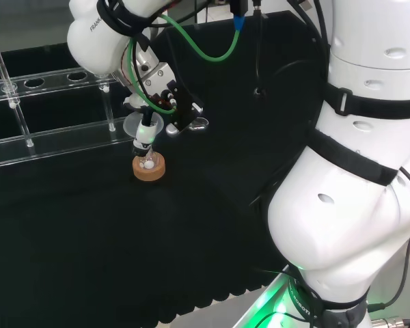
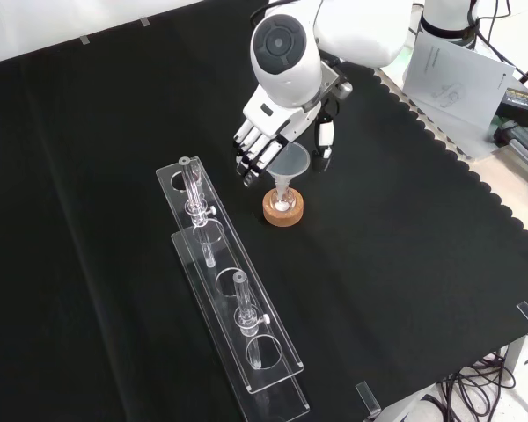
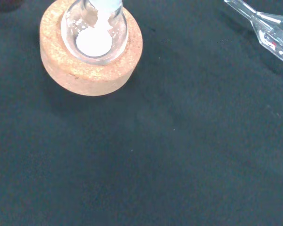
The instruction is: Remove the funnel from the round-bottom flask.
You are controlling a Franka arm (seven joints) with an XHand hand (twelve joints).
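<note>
Clear funnel (image 2: pixel 289 166) upright in round-bottom flask (image 2: pixel 283 202)

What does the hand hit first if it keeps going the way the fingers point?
Probably the funnel seated in the round-bottom flask: the hand has its fingers angled down beside the rim, thumb opposite. Depth is unclear; missing it, they'd reach the black cloth.

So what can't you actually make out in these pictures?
- Whether the fingers touch the funnel: front view, they overlap and the depth is unclear.
- The round-bottom flask's neck: wrist view, cut off by the edge.
- The clear glass piece on the cloth: wrist view, partly cut off.
</note>
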